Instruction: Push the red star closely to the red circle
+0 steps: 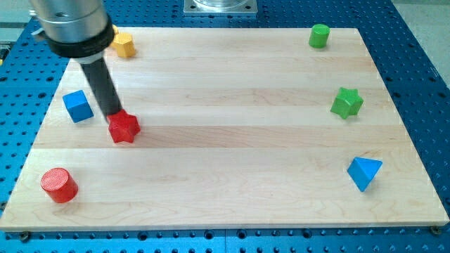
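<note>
Nearest the view's bottom, at the lower left of the wooden board (225, 140): red circle (58, 185), upright, a short cylinder. Up and to its right, well apart — red star (124, 127), with my tip (113, 114) touching its upper-left edge. No pincer on this rod, so nothing to release or clench. Just left of the rod, blue cube (77, 106); above, near the top-left corner, yellow block (124, 44), partly hidden. Far right — green cylinder (319, 35) at top, green star (346, 102) below it, blue triangle (364, 173) lowest.
</note>
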